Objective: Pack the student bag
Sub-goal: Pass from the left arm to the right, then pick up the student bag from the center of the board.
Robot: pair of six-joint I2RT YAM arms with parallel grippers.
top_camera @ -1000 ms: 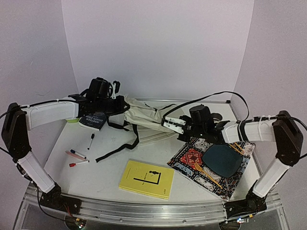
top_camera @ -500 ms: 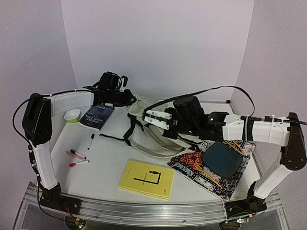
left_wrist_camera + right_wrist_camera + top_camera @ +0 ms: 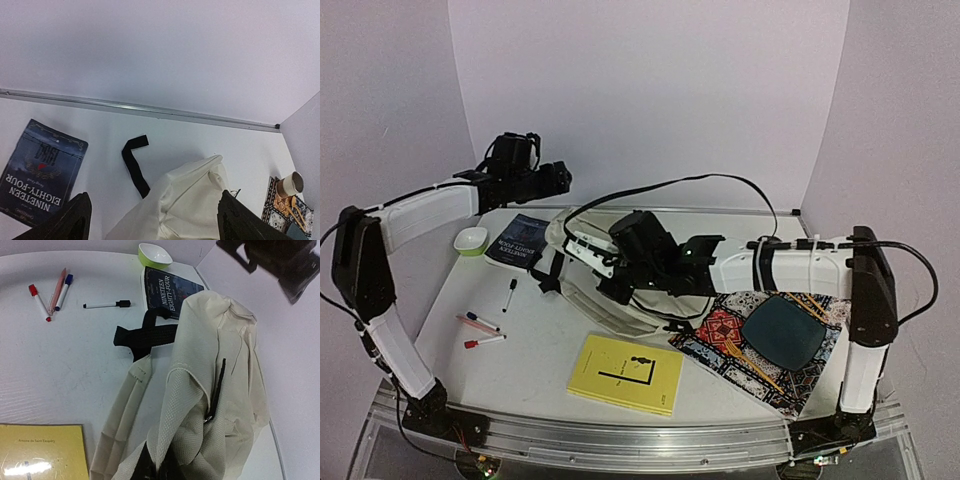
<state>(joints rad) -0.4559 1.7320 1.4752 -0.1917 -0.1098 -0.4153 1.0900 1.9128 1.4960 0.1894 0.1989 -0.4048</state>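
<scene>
Starting nearest the bases: yellow book (image 3: 625,373) lay flat at the front, placemat (image 3: 715,335) with a dark plate (image 3: 783,334) to its right, markers (image 3: 480,321) loose on the left. None of it was inside anything, so I judged packing proper not yet begun. Mid-table, just beyond the yellow book, the bag (image 3: 592,300) sat slumped with its lower part on the table and its top hoisted by the right gripper (image 3: 578,243), jaws clenched on a bunch of cream fabric. The right wrist view showed cloth rising straight from the fingers and a black strap (image 3: 145,335) trailing toward the dark book (image 3: 520,241). Farther back lay that book and a green bowl (image 3: 471,240). Farthest, the left gripper (image 3: 554,179) hung raised over the back left, jaws spread wide with nothing between them; its own view looked down on the bag's top from well clear. Change noted: a second ago both grippers pinched the bag at the back; since then it was dragged toward centre-left and the left one let go and lifted off. The bag now hung from the right alone. Reading: the left arm looked freed to fetch items, provided the right kept the top up. Whether the mouth stood open, could not tell.
</scene>
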